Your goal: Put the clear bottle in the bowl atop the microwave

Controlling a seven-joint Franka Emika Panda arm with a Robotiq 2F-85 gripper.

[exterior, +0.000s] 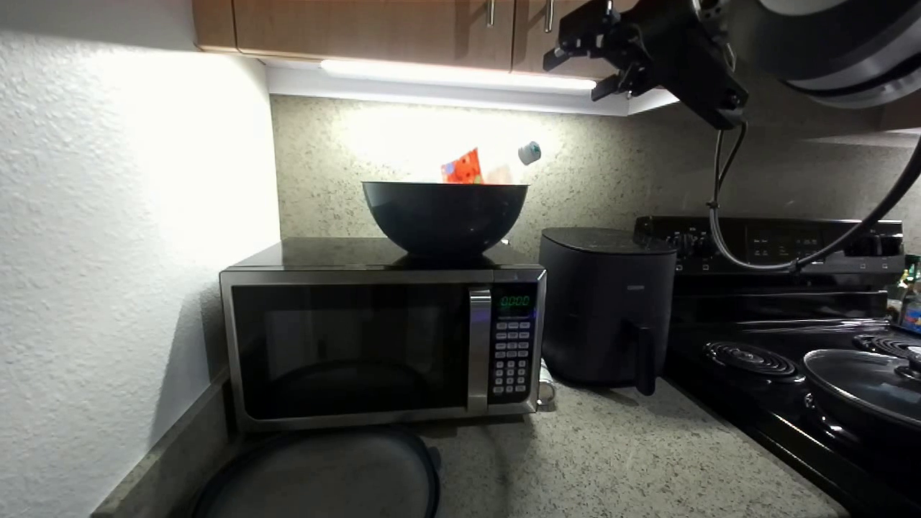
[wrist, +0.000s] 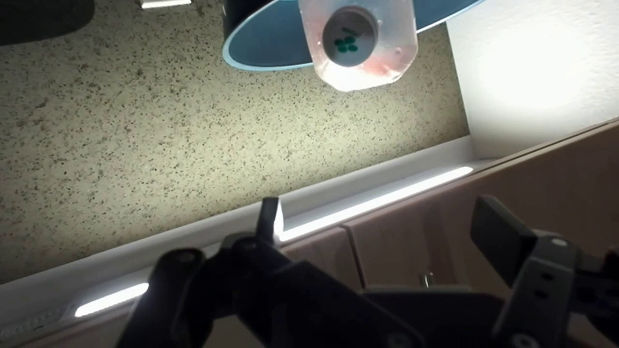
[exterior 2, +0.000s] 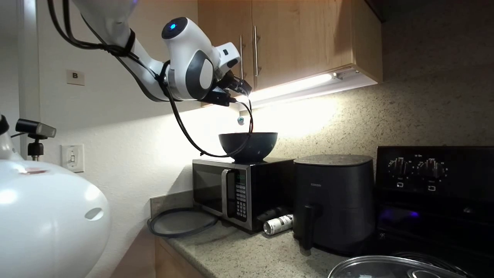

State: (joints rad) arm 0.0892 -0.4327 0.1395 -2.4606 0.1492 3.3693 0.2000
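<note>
The wrist view shows the translucent plastic bottle leaning in the smooth, round bowl; the gripper, higher than the bowl, is spread wide. In an exterior view, glare almost erases the bottle below its white cap; the bowl hides the base.
</note>
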